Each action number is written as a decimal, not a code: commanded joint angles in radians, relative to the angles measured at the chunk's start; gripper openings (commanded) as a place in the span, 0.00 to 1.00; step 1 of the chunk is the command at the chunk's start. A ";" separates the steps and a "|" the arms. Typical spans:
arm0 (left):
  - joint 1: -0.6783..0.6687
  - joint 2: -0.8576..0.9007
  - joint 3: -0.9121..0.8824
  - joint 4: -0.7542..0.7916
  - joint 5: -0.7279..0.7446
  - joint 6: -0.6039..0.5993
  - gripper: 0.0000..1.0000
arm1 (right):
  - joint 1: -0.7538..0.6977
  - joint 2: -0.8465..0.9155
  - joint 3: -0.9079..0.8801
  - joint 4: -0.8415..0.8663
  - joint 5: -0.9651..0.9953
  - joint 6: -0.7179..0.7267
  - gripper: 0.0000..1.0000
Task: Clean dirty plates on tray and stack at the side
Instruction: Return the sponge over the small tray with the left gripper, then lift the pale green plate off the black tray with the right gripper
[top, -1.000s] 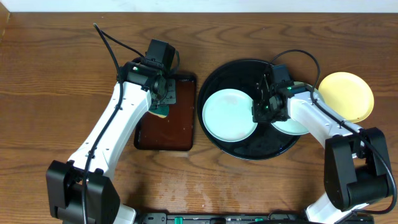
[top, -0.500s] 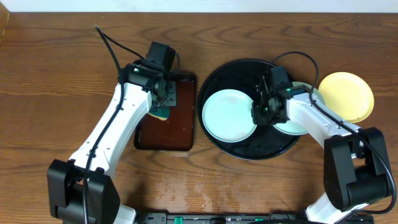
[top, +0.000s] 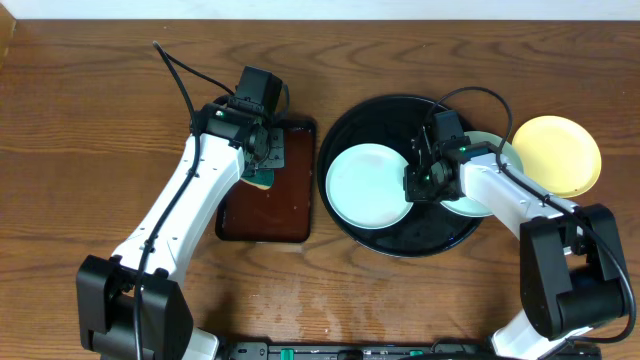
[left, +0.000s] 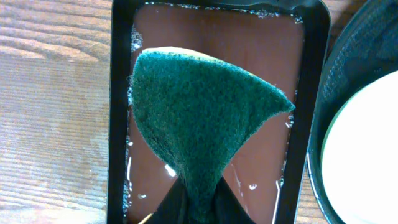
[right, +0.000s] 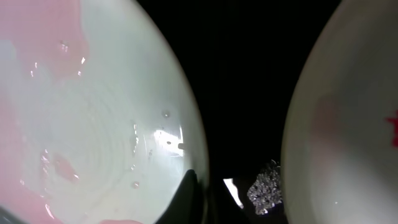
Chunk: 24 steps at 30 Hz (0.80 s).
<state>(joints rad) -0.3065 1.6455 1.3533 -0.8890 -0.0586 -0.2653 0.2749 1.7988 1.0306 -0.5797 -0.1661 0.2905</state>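
Observation:
A pale mint plate (top: 365, 185) lies in the left part of the black tray (top: 420, 235). A second mint plate (top: 472, 203) lies in the right part, partly under my right arm. The pale yellow plate (top: 557, 153) rests on the table right of the tray. My right gripper (top: 418, 180) is shut on the right rim of the left plate. In the right wrist view (right: 202, 199) that plate (right: 93, 124) shows pink smears and the other plate (right: 348, 137) a red mark. My left gripper (top: 262, 165) is shut on a green sponge (left: 199, 118).
The sponge hangs over a dark-brown rectangular tray (top: 270, 215) holding shallow water, left of the black tray. In the left wrist view the brown tray (left: 273, 62) sits close beside the black tray's rim (left: 348, 62). Bare wood table surrounds both.
My right gripper has edged slightly left and toward the front along the left plate's rim. The left arm and sponge have barely moved.

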 joint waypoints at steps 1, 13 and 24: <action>0.002 0.001 -0.006 0.004 -0.002 -0.009 0.13 | 0.008 -0.023 0.003 0.000 0.008 0.012 0.01; 0.002 0.001 -0.008 0.026 -0.005 0.001 0.07 | -0.005 -0.028 0.228 -0.197 0.094 -0.027 0.01; 0.002 0.001 -0.008 0.042 -0.005 0.001 0.07 | -0.005 -0.028 0.379 -0.288 0.176 -0.064 0.01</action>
<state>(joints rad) -0.3065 1.6455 1.3521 -0.8509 -0.0586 -0.2649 0.2714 1.7950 1.3628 -0.8581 -0.0338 0.2447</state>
